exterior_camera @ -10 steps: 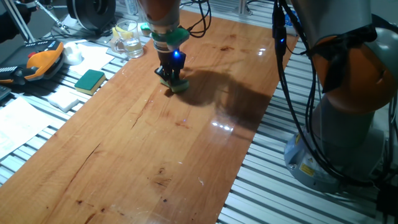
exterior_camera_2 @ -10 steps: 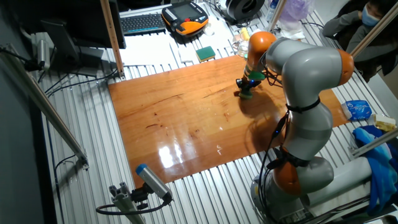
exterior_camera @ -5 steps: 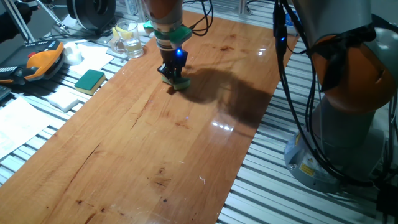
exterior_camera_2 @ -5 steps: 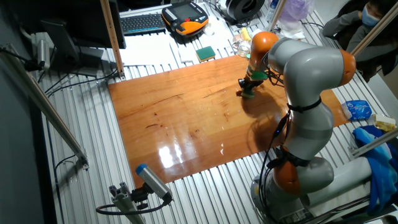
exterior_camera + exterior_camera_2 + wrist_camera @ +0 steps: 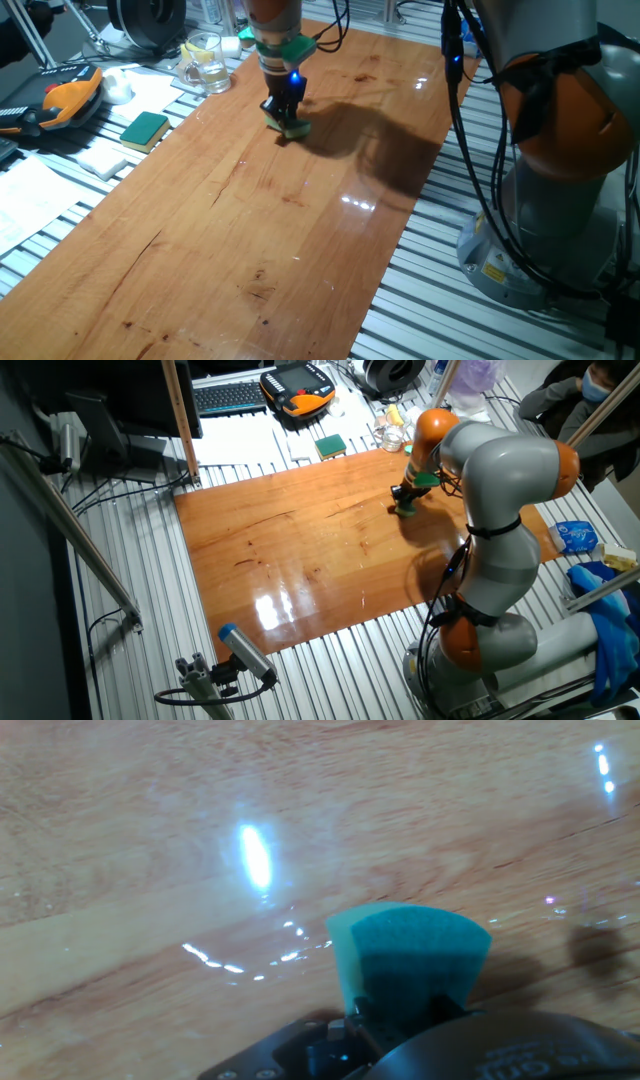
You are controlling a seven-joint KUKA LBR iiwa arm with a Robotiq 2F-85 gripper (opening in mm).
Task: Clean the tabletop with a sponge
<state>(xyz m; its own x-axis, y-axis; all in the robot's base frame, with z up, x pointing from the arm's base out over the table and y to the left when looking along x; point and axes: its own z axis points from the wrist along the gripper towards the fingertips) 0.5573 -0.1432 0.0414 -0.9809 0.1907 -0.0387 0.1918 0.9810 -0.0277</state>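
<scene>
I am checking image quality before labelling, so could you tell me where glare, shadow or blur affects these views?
One fixed view: the arm's dark shadow lies on the tabletop beside the sponge, with small glints nearby. The other fixed view: broad white glare on the board's near end. Hand view: soft throughout, with a bright streak above the sponge held in the gripper.

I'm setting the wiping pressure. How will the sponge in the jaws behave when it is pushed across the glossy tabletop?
The sponge looks like soft foam, so it will probably squash rather than stay stiff. It seems light. The tabletop is glossy, so it will likely slide easily, though foam may drag when pressed hard.
</scene>
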